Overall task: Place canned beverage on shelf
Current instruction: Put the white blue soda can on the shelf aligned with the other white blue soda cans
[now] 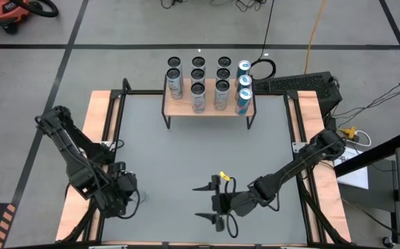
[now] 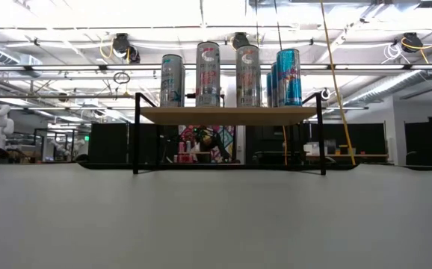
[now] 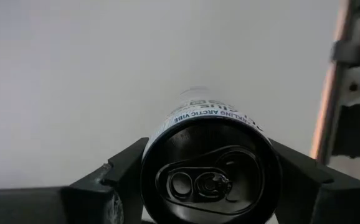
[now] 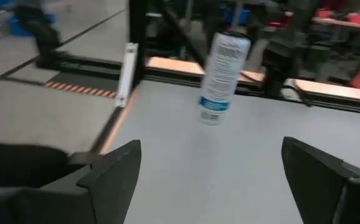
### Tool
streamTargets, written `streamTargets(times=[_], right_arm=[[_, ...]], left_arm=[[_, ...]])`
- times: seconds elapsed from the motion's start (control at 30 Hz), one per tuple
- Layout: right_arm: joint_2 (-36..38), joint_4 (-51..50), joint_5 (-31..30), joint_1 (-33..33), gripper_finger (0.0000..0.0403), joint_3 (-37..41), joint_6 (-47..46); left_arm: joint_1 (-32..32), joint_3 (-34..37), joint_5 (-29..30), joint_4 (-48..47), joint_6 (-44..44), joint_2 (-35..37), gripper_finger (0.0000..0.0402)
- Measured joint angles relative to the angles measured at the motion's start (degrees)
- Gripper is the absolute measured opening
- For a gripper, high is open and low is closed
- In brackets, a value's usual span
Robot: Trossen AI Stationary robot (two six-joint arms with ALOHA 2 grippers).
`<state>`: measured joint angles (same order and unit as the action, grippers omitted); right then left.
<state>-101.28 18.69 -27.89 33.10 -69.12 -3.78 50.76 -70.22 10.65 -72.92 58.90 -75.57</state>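
At the near left corner of the grey-topped surface [image 1: 207,149], the left pincer [image 3: 208,180] is clamping a slim silver aluminium beverage can with a dark pull-tab lid [image 3: 210,163], one finger lying on each side of its body so that the lid is facing the wrist camera. From the right wrist view the can [image 4: 222,78] is showing tilted and clear of the surface, so it is judged to be lifted for carrying. Well apart at the far edge, the low light-wood shelf on thin black legs [image 1: 207,109] is already bearing rows of upright cans, silver and blue. The right pincer [image 1: 210,202] is waiting near the front centre with its fingers spread apart and holding nothing, probably leaving the way to the shelf open.
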Motion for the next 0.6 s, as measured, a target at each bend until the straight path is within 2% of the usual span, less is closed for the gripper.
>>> streamTargets(times=[0.27, 0.47, 0.6], right_arm=[[-4.89, 9.54, -1.96, -1.61, 0.0320, 0.00, -0.01], [-7.79, 17.33, -2.60, -2.41, 0.0321, 0.00, 3.83], [-9.36, 19.97, -6.97, -2.63, 0.0337, -1.18, 7.87]], left_arm=[[-0.17, -7.26, 7.51, 0.61, -8.57, -0.02, 0.0250], [-0.17, -10.26, 16.91, 3.00, -17.80, -0.02, 0.0250], [-0.19, -10.66, 23.11, 7.50, -25.19, -0.02, 0.0251]])
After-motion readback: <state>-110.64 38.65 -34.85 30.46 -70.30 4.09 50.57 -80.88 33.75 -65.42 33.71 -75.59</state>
